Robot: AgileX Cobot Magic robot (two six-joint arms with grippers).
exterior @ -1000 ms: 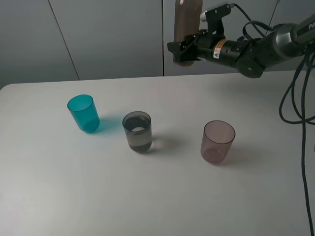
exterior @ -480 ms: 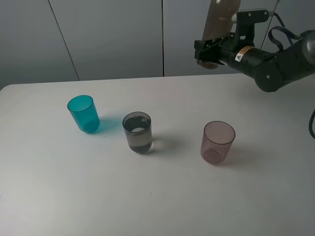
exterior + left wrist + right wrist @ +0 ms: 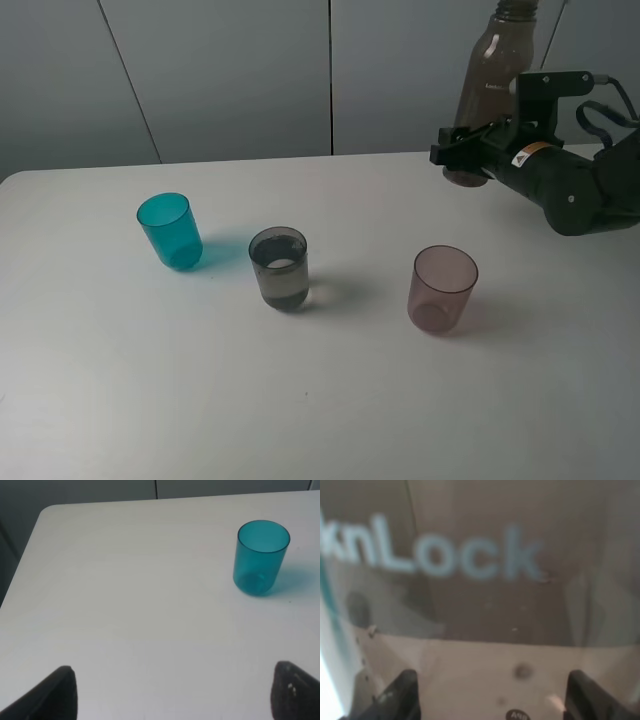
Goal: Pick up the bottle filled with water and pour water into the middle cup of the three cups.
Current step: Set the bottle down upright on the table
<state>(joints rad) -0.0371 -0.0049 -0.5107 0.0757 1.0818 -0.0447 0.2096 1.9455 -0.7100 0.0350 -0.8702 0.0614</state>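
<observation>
Right gripper (image 3: 462, 160) is clamped on the smoky-brown bottle (image 3: 492, 75) near its base. Bottle is close to upright, neck up, held above the far right of the table (image 3: 330, 400), well apart from the cups. Smoky-grey middle cup (image 3: 279, 267) stands between teal cup (image 3: 168, 230) and pinkish cup (image 3: 443, 289), with liquid in it. Left gripper (image 3: 172, 695) has its fingers spread wide, holding nothing, over the table with the teal cup ahead.

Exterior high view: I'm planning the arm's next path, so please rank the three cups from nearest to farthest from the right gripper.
1. pinkish-mauve cup: right end of the row, nearest the right gripper, which holds the bottle.
2. smoky-grey middle cup: centre of the row.
3. teal cup: left end, farthest.
</observation>
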